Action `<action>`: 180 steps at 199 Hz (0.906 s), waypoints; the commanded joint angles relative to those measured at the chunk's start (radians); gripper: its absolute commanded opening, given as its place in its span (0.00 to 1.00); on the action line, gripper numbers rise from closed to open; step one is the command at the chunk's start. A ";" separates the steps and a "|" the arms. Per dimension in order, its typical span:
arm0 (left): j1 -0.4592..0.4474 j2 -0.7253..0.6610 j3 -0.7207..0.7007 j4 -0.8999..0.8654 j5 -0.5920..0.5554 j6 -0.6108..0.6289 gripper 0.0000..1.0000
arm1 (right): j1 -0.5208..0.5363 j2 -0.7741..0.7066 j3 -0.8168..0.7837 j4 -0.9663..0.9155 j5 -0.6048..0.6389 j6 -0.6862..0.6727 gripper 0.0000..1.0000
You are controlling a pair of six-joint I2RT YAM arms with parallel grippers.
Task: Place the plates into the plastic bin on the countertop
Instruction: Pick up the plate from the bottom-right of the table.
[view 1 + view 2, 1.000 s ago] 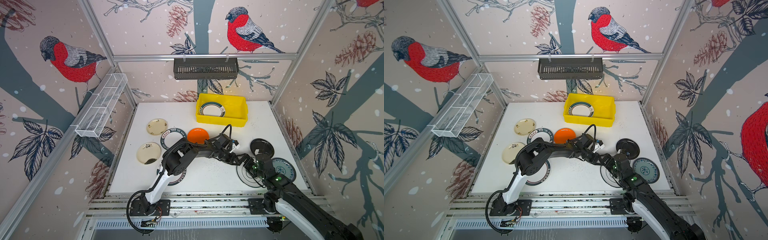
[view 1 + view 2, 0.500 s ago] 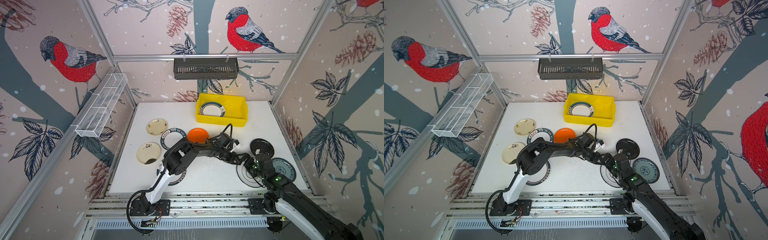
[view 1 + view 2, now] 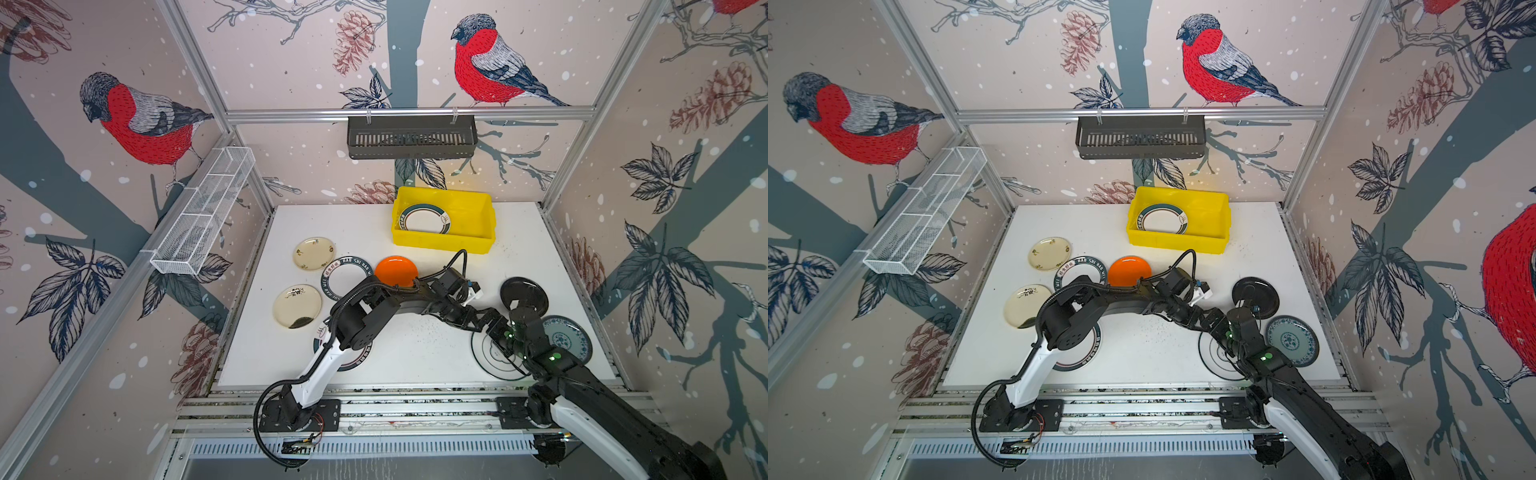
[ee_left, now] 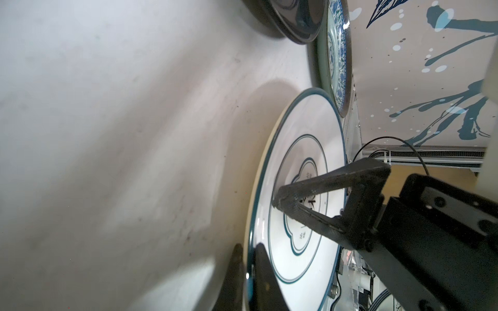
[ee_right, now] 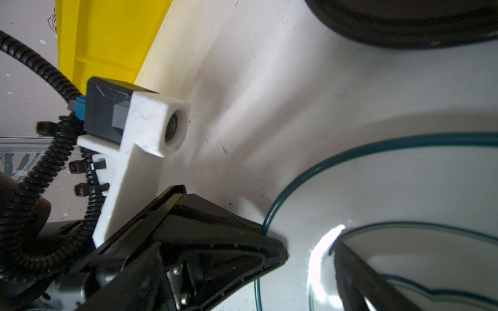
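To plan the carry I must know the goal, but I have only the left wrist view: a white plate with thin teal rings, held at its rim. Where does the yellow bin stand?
Observer: The plastic bin stands at the far edge of the countertop.
Operator: Is a plate inside already?
Observer: Yes, one green-rimmed plate lies in the half on the robot's left.
Operator: What lies near the bin?
Observer: An orange plate, off its front corner on the robot's left, partly hidden by the left arm.
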 commanded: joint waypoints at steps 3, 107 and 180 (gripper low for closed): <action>-0.003 -0.013 -0.006 -0.073 -0.065 0.067 0.05 | 0.006 -0.012 0.009 0.052 -0.045 -0.011 0.99; 0.115 -0.115 -0.141 0.111 -0.076 -0.015 0.00 | 0.006 -0.054 0.043 0.074 -0.066 -0.074 0.99; 0.265 -0.262 -0.172 0.174 -0.054 -0.043 0.00 | 0.004 -0.030 0.139 0.166 -0.157 -0.162 0.99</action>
